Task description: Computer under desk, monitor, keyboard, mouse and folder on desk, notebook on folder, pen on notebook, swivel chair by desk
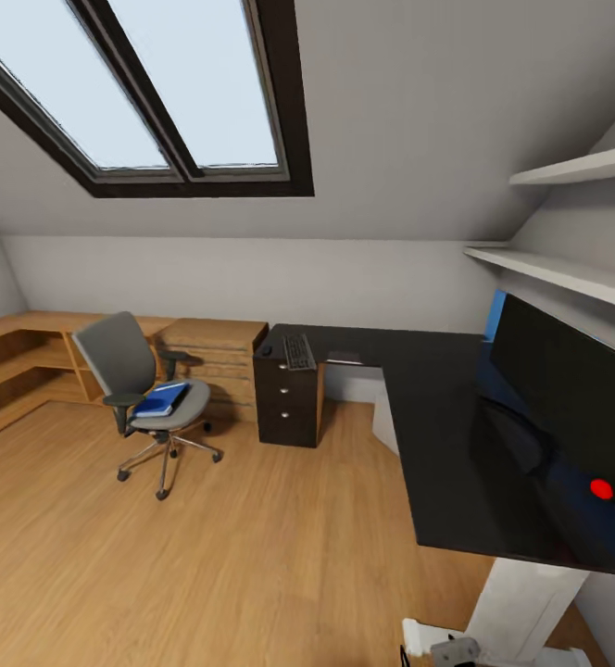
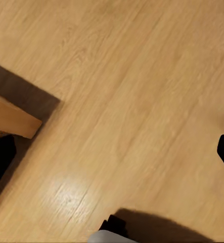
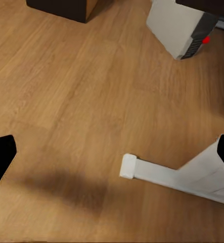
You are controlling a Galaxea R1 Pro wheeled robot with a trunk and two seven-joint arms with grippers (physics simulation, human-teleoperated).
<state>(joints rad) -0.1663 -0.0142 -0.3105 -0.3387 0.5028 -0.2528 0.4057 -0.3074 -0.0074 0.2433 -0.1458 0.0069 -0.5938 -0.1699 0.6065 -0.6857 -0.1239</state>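
Head view: attic bedroom w/ light wood floor [image 1: 252, 556], sloped ceiling and big skylight [image 1: 159, 93] up left. Glossy black L-shaped desk [image 1: 437, 445] on the right, drawer section at its far left end; monitor [image 1: 567, 389] on the near right part, keyboard [image 1: 298, 351] and mouse [image 1: 267, 350] on the far left end, above the drawers. Swivel chair [image 1: 145, 394] stands left of desk, well apart from it, blue folder [image 1: 162, 399] on its seat. Wooden drawer chest [image 1: 210, 357] behind chair. Right wrist view: right gripper [image 3: 112, 157] spread wide over bare floor, holding nothing; white desk foot [image 3: 167, 174] below it, white-grey computer [image 3: 180, 28] farther off. Left wrist view: left gripper [image 2: 112, 154] also wide apart, empty, over floor.
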